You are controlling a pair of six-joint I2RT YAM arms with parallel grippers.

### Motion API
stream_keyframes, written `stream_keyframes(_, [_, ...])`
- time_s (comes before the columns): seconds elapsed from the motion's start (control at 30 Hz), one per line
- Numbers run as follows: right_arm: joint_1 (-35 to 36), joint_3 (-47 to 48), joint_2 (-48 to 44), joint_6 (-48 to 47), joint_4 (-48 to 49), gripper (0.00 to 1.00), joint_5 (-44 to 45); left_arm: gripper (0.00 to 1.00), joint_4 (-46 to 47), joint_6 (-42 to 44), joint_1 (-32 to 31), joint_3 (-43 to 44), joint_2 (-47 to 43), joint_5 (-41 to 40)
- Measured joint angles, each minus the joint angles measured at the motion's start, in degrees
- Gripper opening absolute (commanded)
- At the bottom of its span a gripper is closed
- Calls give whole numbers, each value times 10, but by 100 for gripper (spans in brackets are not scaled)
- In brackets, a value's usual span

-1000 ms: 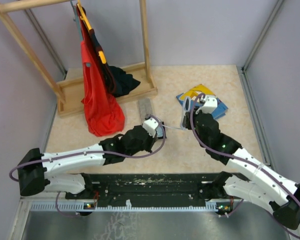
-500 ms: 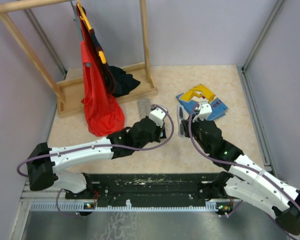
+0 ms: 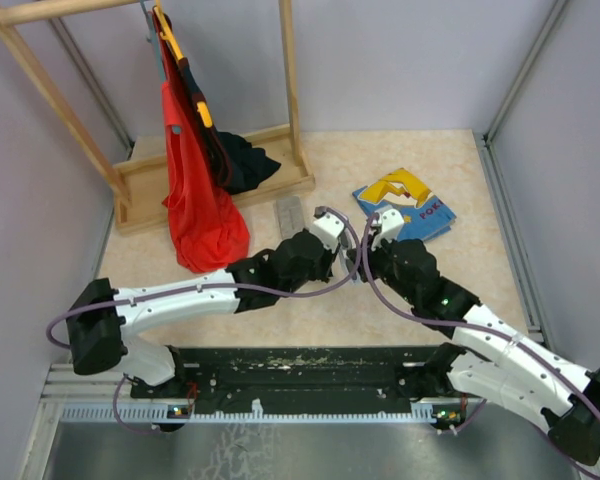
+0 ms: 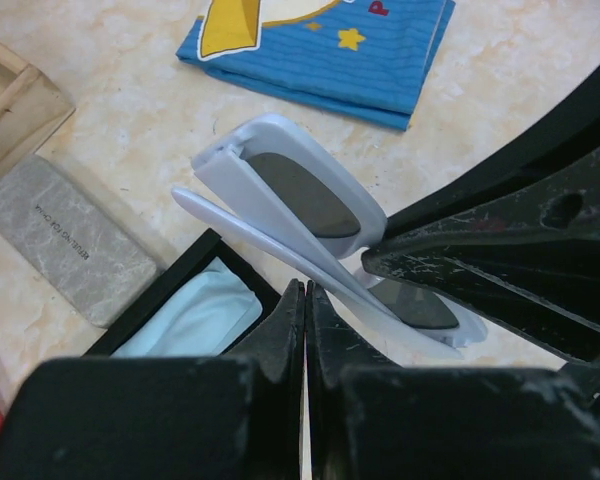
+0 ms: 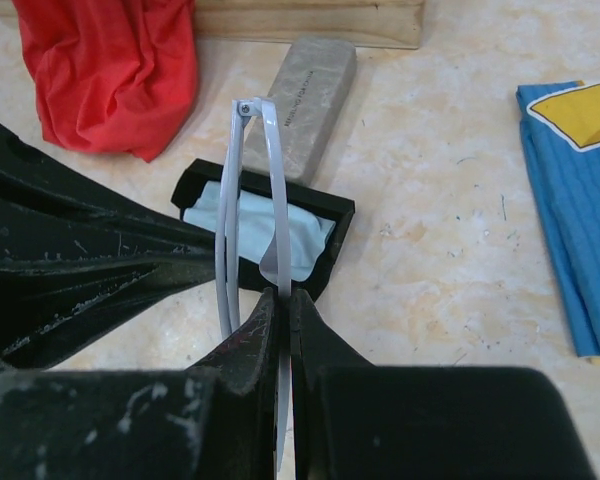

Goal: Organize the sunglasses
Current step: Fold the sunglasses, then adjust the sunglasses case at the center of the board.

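Table [image 3: 430, 300] noted, pale stone pattern. Wooden rack [image 3: 220, 190] at 11 o'clock on it, with a red garment [image 3: 205, 220] hung and pooled at its foot. Blue printed cloth [image 3: 410, 200] at 1 o'clock from the table's middle. Both arms are brought together near centre.

Grey case [image 4: 65, 235] lies shut beside the rack base. Black case [image 5: 332, 232] lies open just at 4 o'clock of it, with a light-blue cloth [image 5: 300, 240] inside.

White sunglasses [image 4: 310, 195] are held off the table, above the black case and slightly to 2 o'clock of it. The temples are part unfolded.

Risks, as judged:
- Two grippers at one thin frame. If pulled apart or twisted, a temple could be bent or a hinge strained.
- If the right grip is loosened before the pair is lowered, a drop onto the case rim or table is likely.
- With the temples splayed, the pair may not seat in the case.

Right gripper [image 5: 283, 300]: jaws are closed on the sunglasses, the white frame rising edge-on toward 12 o'clock from between the fingers.

Left gripper [image 4: 306, 295]: jaws are pressed together, with the tips against the lower temple from 6 o'clock. Whether the temple is nipped between them cannot be told.
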Motion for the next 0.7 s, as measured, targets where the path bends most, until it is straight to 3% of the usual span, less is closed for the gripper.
stream_keyframes(0.13, [-3, 0, 2, -10, 0, 0, -12, 6, -1, 10, 0, 8, 10, -1])
stream_keyframes(0.27, [-4, 0, 2, -2, -2, 0, -1, 30, -1, 19, 0, 8, 14, -1])
stream_keyframes(0.43, [-3, 0, -13, 55, -52, 0, 74, 51, 17, 33, 11, -27, -10, 7])
stream_keyframes(0.53, [-3, 0, -28, 83, -86, 0, 97, 57, 30, 35, 52, -83, -50, 43])
stream_keyframes(0.7, [-3, 0, -43, 113, -139, 0, 105, 59, 61, 8, 190, -158, -92, 96])
